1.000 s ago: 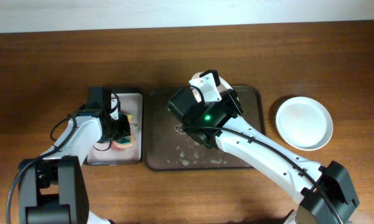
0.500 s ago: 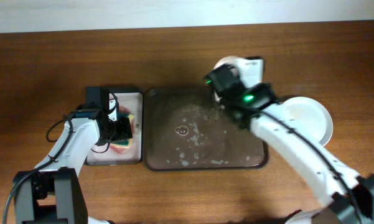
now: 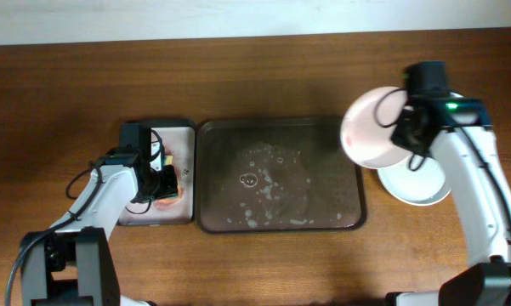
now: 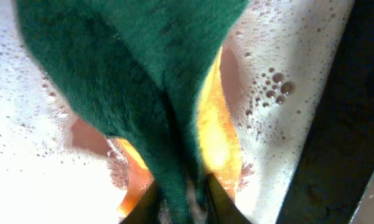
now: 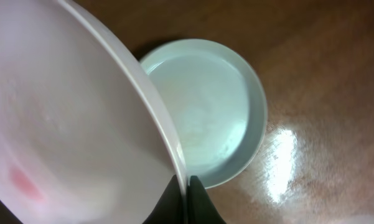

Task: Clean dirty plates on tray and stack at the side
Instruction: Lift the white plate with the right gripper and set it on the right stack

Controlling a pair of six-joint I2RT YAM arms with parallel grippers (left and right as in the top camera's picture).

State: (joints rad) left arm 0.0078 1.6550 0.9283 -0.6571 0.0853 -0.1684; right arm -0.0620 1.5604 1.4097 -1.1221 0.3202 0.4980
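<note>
My right gripper [image 3: 405, 134] is shut on the rim of a white plate [image 3: 370, 129] and holds it tilted in the air, over the tray's right edge and beside a pale green-white plate [image 3: 421, 183] lying on the table. In the right wrist view my fingers [image 5: 188, 186] pinch the white plate [image 5: 68, 124] with the pale plate [image 5: 208, 112] below. The dark brown tray [image 3: 229, 140] holds only soapy residue. My left gripper [image 3: 164, 181] is shut on a green and yellow sponge [image 4: 143, 93] over the sponge tray [image 3: 185, 136]. A third plate is not in view.
The small black-rimmed sponge tray stands just left of the brown tray and holds foamy water [image 4: 280, 93]. The wooden table [image 3: 264, 76] runs to a pale wall along the far edge.
My right arm has carried the white plate from the brown tray's middle rightward, off the tray, to above the pale plate. The left gripper has stayed at the sponge tray.
</note>
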